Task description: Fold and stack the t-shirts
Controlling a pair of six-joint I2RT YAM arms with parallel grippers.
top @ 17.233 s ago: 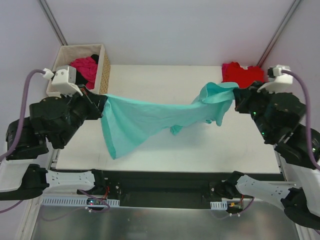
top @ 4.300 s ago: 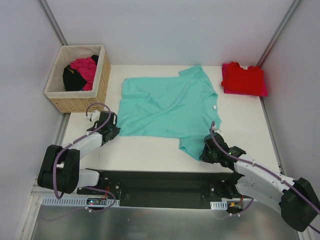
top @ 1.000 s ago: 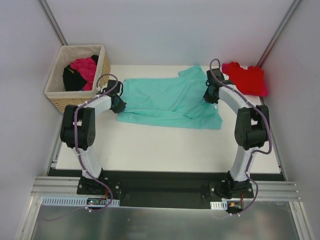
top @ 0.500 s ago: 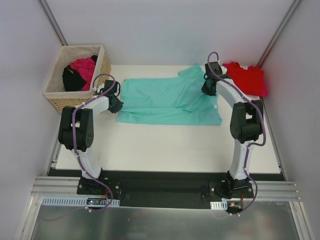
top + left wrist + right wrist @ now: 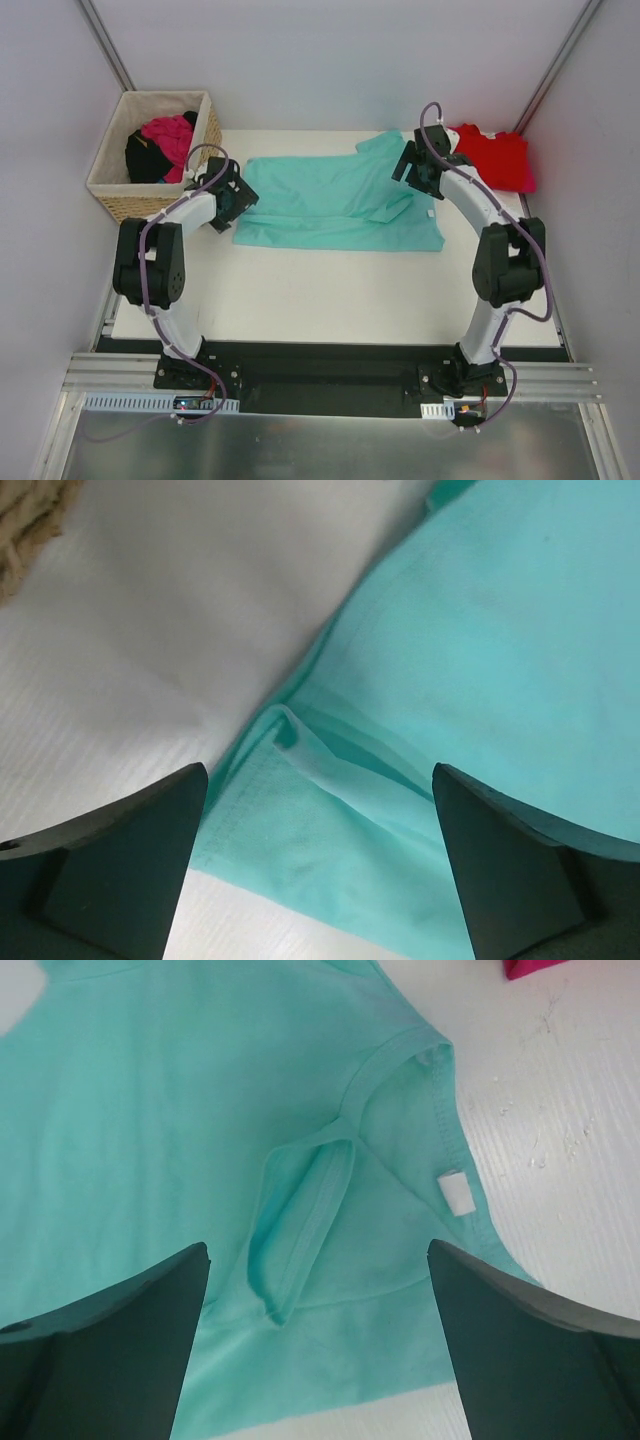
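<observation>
On the table (image 5: 330, 290), seen from above, one teal t-shirt (image 5: 340, 205) lies half-folded, its long axis running left to right. The left gripper (image 5: 235, 195) is at its hem end and the right gripper (image 5: 415, 165) at its collar end, each nearest its own side. One red t-shirt (image 5: 495, 158) sits folded in the far right corner; the pink edge (image 5: 527, 184) beneath may be a second. Left wrist: jaws spread, empty, hem corner below. Right wrist: spread too, collar (image 5: 395, 1060) and label (image 5: 457, 1192) beneath.

Top camera looks down on the whole desk (image 5: 330, 290); both wrist cameras look down closely at the shirt's (image 5: 320, 200) ends.
</observation>
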